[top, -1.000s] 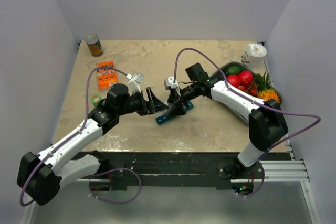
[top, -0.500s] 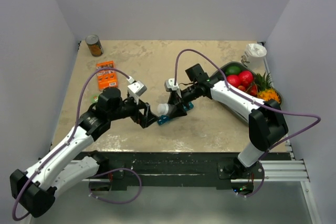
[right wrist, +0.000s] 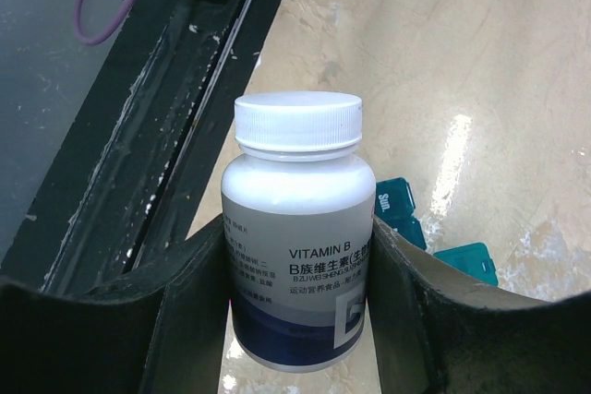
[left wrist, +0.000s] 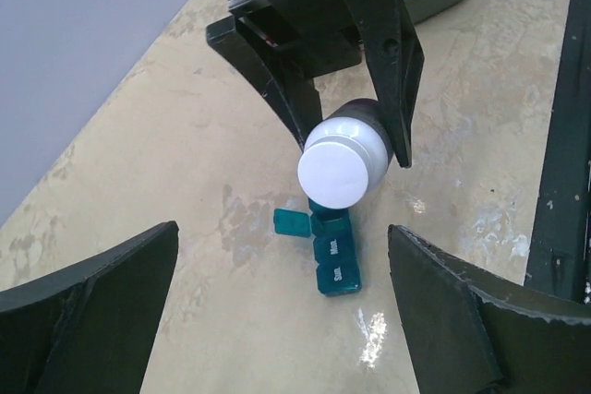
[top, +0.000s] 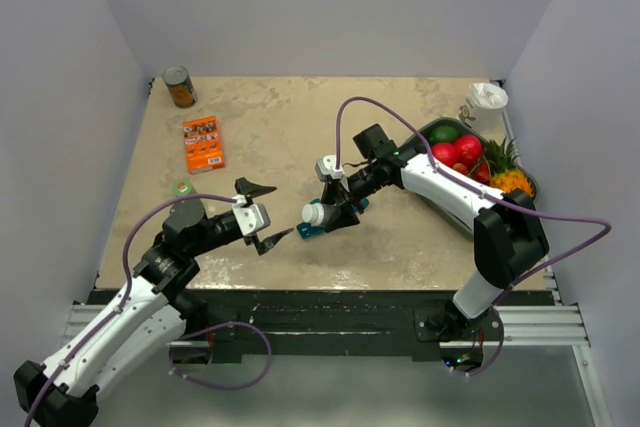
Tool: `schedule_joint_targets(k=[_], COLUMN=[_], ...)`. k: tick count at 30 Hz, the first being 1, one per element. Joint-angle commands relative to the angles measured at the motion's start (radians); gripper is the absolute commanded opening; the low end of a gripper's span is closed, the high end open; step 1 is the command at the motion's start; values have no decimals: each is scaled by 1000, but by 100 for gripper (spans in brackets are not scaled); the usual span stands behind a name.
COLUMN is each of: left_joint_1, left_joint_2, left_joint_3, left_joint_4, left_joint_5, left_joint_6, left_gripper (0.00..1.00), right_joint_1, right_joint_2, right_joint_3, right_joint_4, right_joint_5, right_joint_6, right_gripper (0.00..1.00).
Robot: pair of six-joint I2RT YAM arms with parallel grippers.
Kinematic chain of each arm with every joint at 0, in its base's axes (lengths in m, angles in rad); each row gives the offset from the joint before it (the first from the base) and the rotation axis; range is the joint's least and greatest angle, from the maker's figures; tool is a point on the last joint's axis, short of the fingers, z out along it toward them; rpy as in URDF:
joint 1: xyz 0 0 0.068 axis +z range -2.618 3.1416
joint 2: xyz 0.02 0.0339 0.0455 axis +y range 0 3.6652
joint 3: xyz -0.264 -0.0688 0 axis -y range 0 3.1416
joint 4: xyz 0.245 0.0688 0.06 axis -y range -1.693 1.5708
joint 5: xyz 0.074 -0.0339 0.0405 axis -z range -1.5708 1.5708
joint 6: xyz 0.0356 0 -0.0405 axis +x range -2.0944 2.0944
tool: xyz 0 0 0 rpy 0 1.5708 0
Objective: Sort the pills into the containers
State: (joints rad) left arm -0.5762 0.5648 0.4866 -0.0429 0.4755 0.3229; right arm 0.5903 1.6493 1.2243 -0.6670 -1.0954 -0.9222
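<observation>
The teal-blue pill organiser lies near the table's middle, partly under my right gripper. It also shows in the left wrist view, where one lid is flipped open and the end lids read Sun. and Mon. My right gripper is shut on a white-capped Vitamin B bottle. It holds the bottle on its side just above the organiser, cap toward the left arm. The bottle fills the right wrist view. My left gripper is open and empty, left of the bottle cap and apart from it.
A tin can stands at the back left. An orange box and a small green item lie on the left. A grey tray of fruit and a white cup are at the right. A black rail edges the table front.
My left gripper has pulled back slightly to the left, away from the bottle and organiser. The right gripper has stayed almost still with the bottle.
</observation>
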Motion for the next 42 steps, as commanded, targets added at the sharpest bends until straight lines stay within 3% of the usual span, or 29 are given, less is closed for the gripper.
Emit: schedule_joint_targets(k=[1, 16, 25, 28, 29, 31, 32, 34, 35, 38, 41, 42], left_joint_1=[4, -19, -65, -67, -68, -68, -68, -70, -70, -70, -68, -67], left_joint_2=[88, 286, 366, 379, 380, 385, 385, 386, 386, 386, 383, 383], left_joint_3=[18, 49, 84, 86, 86, 87, 89, 93, 101, 124, 168, 184], left_joint_4=[141, 278, 304, 298, 296, 285, 279, 250, 238, 184, 144, 130], left_joint_5=[129, 247, 203, 201, 201, 198, 198, 198, 201, 193, 137, 77], left_joint_6=[154, 136, 99, 87, 84, 71, 67, 51, 45, -24, -230, -372], left_gripper=[99, 97, 83, 70, 59, 48, 36, 26, 17, 4, 0, 0], right_joint_1=[3, 3, 2, 2, 2, 2, 2, 2, 3, 3, 3, 2], right_joint_2=[-5, -3, -2, 0, 0, 1, 0, 0, 0, 0, -2, -2], right_joint_3=[37, 40, 38, 38, 38, 38, 40, 40, 38, 40, 34, 30], right_joint_4=[-23, -42, -42, -43, -42, -42, -42, -42, -42, -34, 10, 23], right_joint_5=[-54, -63, -63, -63, -63, -63, -63, -61, -60, -52, -28, -21], right_joint_6=[-49, -67, -69, -69, -69, -69, -69, -69, -69, -63, -15, 14], right_gripper=[0, 0, 0, 0, 0, 0, 0, 0, 0, 0, 0, 0])
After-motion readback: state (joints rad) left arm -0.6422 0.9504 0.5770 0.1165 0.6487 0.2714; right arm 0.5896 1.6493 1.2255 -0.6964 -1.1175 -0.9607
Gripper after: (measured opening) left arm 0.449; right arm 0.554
